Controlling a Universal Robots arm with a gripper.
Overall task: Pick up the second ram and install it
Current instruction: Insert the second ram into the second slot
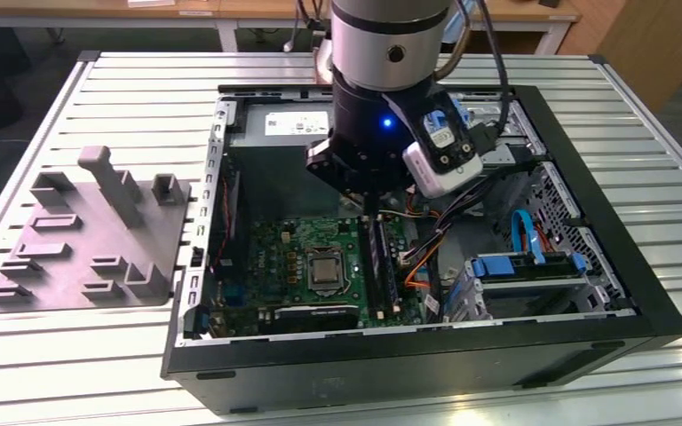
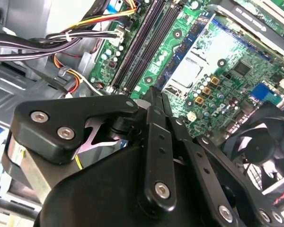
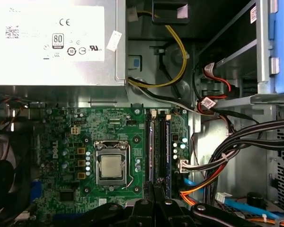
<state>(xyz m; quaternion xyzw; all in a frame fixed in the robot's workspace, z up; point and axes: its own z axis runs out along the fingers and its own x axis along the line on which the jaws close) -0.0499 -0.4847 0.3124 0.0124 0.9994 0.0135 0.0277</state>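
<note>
Hanging over the motherboard (image 1: 299,253) in the exterior view, the tool (image 1: 371,213) is pointing down at the memory slots with the second ram (image 1: 378,262) in its fingers, while the second wrist view is showing fingers (image 2: 154,120) pressed together.

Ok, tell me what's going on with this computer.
The robot arm's tool hangs inside the open computer case, just above the memory slots beside the processor on the motherboard. It grips the second ram. A grey block sits on the table outside the case, on the exterior view's left.
</note>
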